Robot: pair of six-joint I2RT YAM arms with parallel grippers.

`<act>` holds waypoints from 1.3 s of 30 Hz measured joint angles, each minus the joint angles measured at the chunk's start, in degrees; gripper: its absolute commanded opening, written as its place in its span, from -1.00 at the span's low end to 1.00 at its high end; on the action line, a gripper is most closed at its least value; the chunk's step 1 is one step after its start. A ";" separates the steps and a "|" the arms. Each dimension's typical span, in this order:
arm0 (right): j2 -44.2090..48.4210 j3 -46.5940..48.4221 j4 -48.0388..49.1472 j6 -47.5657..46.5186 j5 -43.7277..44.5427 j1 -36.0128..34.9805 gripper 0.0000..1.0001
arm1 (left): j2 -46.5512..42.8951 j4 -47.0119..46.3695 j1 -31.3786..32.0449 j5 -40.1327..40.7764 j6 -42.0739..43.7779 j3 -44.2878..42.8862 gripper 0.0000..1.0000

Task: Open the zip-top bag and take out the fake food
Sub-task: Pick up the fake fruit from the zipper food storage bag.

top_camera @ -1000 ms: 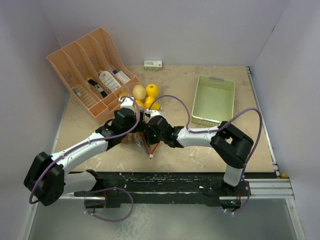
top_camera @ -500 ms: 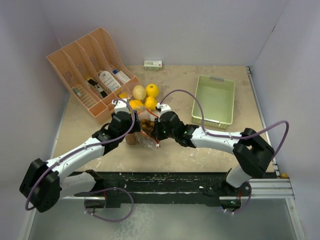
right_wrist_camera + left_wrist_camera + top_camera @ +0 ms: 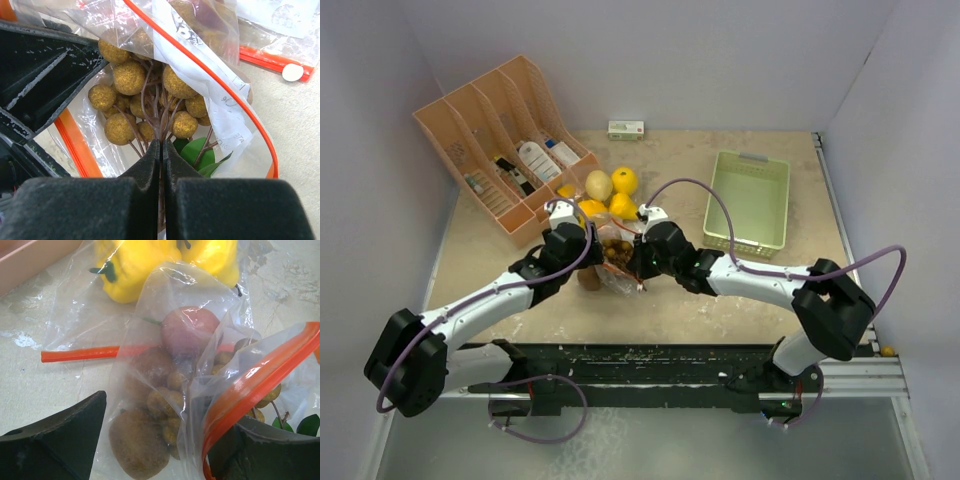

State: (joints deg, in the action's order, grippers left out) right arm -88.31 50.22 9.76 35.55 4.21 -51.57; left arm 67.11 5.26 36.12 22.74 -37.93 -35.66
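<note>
The clear zip-top bag (image 3: 616, 262) with an orange zip strip (image 3: 250, 390) lies mid-table, its mouth open toward my right gripper. Inside it are brown lumps (image 3: 137, 445), a reddish piece (image 3: 190, 330) and a stemmed cluster of golden-brown balls (image 3: 145, 100) with green leaves. My right gripper (image 3: 161, 145) is inside the mouth, shut on the cluster's stem; it also shows in the top view (image 3: 636, 262). My left gripper (image 3: 167, 440) is open, its fingers wide apart on either side of the bag (image 3: 582, 246). Yellow lemons (image 3: 624, 180) and peppers (image 3: 135, 265) lie just beyond.
An orange rack (image 3: 500, 140) holding bottles and packets stands at the back left. A pale green basket (image 3: 750, 200) is at the right. A small box (image 3: 626, 129) sits by the back wall. A second clear bag's orange strip (image 3: 80, 354) lies by the peppers.
The right gripper has risen a little, while the left has hardly moved. The right arm has drawn back to the right. Little has moved in the last half second.
</note>
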 measured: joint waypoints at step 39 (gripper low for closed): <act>1.53 -3.74 7.15 2.56 -6.71 4.46 -1.00 | -20.76 6.01 -1.01 -2.86 -7.85 8.00 0.98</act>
State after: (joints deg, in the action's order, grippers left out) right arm -86.78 46.48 16.91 38.11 -2.50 -47.11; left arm 46.35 11.27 35.11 19.88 -45.78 -27.66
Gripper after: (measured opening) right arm 0.007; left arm 0.990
